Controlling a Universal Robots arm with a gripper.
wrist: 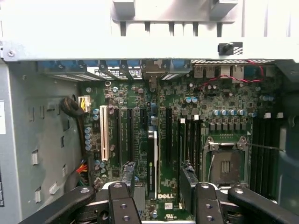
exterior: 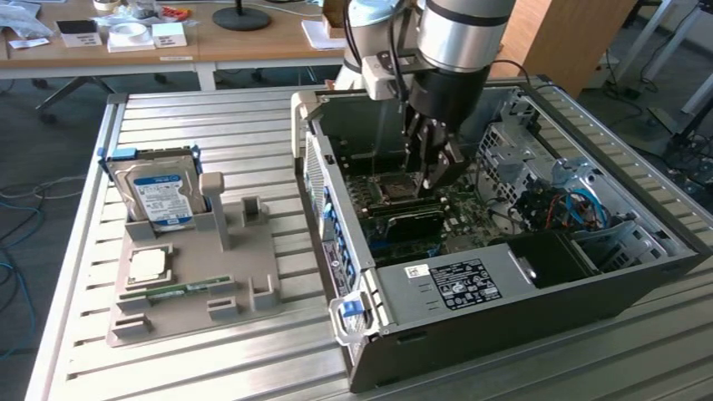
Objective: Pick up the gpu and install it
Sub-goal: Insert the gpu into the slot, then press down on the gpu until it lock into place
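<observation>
The gripper (wrist: 157, 170) hangs inside the computer case (exterior: 523, 288), fingers (wrist: 128, 173) spread, gripping nothing. Between them the gpu (wrist: 152, 158) stands edge-on in a motherboard (wrist: 224, 100) slot. If it is only half seated, a brushing finger could tilt it.

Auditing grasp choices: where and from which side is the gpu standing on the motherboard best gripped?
Grip the gpu by its upper long edge, coming straight down, with one finger of the tool on each flat face. It stands on edge on the motherboard between neighbouring slots, so probably only that edge is free.
</observation>
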